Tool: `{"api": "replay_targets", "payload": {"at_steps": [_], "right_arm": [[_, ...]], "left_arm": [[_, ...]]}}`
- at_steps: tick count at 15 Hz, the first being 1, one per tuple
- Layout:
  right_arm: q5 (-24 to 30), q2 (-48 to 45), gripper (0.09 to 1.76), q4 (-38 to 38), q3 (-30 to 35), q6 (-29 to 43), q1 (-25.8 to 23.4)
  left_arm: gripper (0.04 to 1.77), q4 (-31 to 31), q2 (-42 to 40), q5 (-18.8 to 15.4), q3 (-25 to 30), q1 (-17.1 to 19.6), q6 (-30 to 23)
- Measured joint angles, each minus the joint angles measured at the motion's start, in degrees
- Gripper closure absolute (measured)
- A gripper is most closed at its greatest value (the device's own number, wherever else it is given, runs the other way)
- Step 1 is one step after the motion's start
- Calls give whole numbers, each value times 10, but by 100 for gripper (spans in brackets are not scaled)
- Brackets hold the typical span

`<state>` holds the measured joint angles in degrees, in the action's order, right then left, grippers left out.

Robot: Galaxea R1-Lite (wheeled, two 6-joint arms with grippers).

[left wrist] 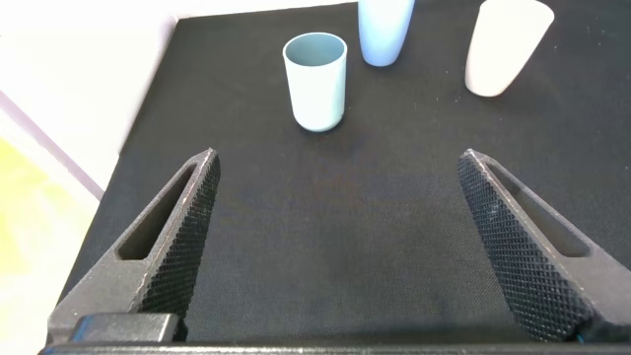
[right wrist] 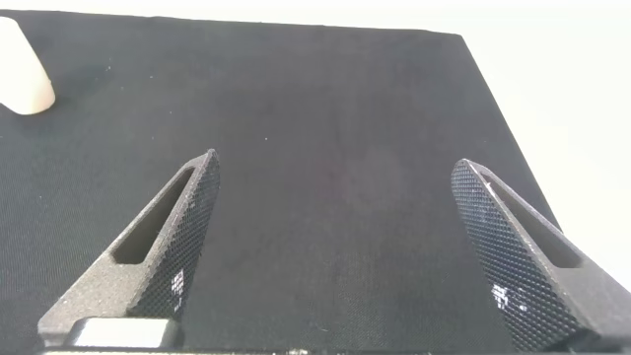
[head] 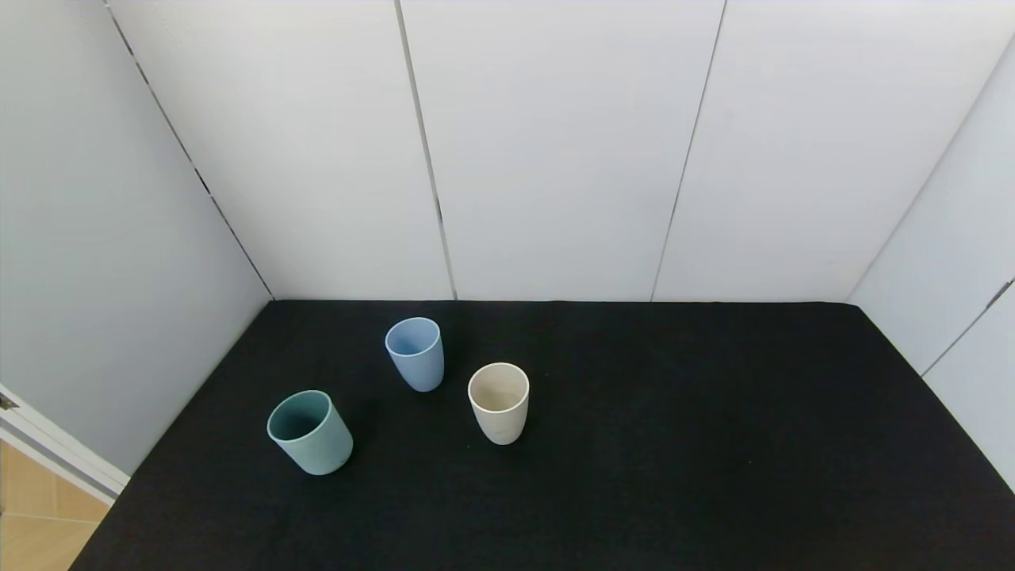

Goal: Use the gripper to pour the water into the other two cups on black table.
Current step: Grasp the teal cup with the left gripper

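Looking at the teal-green cup point(head: 310, 432) first: upright on the black table point(head: 674, 444), nearest my left edge, untouched. That's my pour source, judging by the task. Can't tell from here whether it has water in it.

Light blue cup point(head: 415, 353) stands farther back, cream-beige cup point(head: 499, 402) to its right and a bit nearer me. All three upright, apart from each other, no contact. I see nothing spilled on the cloth.

Left gripper point(left wrist: 340, 247) hovers well above the near table with its fingers spread wide, nothing between them. Teal cup sits ahead of it, roughly in line with the gap, still well apart. Blue and cream cups show beyond it.

Right gripper point(right wrist: 335, 247) is also spread wide and empty, over bare cloth on the right side, with the cream cup just at the edge of its view. Looks idle.

Neither arm shows in the head view.

Progress, my read: nothing done yet. No grasp, no lift, no pour. Left to do: approach and grab teal cup, pour into blue, pour into cream.
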<state>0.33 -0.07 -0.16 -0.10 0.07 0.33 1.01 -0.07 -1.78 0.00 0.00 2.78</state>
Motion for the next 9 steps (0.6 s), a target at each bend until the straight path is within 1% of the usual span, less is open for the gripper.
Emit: {"api": "replay_targets", "payload": {"at_steps": [2,5,9], "right_arm": [[0,0,14,0,0,0,0],[0,0,14,0,0,0,0],[0,0,14,0,0,0,0]], "left_arm": [[9,0,0,1,0,0,-5],[9,-1,0,11,0,0,-14],[9,-6,0,5,0,-1,-2]]}}
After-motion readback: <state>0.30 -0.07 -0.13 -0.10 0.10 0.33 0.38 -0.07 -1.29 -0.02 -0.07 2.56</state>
